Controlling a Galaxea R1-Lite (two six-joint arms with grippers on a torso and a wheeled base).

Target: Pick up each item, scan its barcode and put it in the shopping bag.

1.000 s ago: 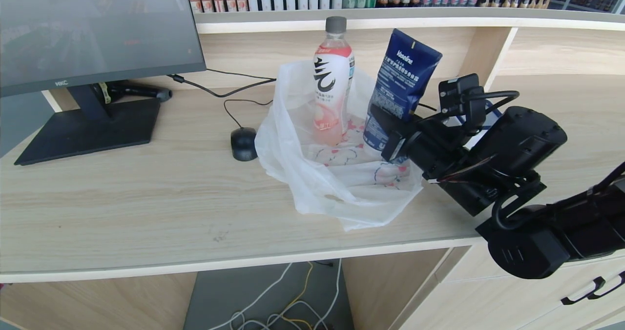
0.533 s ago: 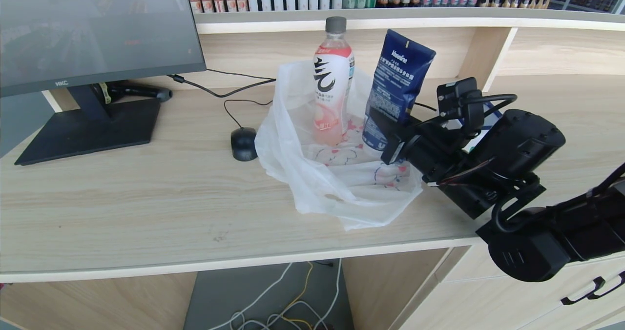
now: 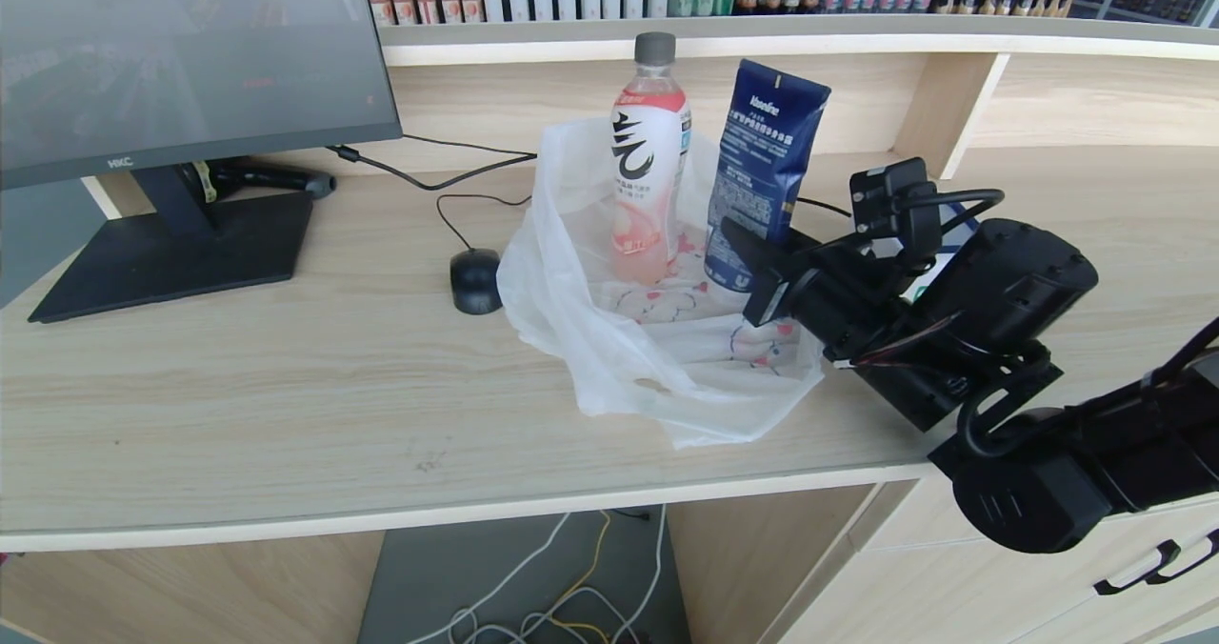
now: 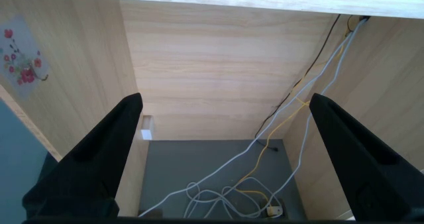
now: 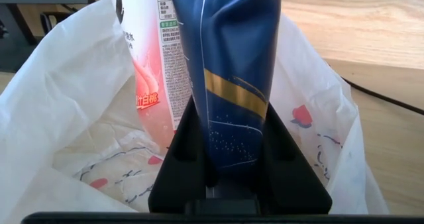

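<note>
Right gripper [image 3: 749,247] clamped on lower end of blue pouch [image 3: 768,153]. Pouch upright in shopping bag [image 3: 571,339] mouth, just beside pink bottle [image 3: 649,168] standing in bag. Left gripper [image 4: 225,151] well below bag, jaws wide apart, empty.

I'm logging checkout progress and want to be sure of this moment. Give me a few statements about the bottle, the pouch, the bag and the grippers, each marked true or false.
1. The right gripper is shut on the blue pouch. True.
2. The pink bottle lies on its side. False: it stands upright inside the shopping bag.
3. The mouse sits on the counter, to the robot's left of the bag. True.
4. The left gripper holds a bottle. False: it is open and empty.
</note>
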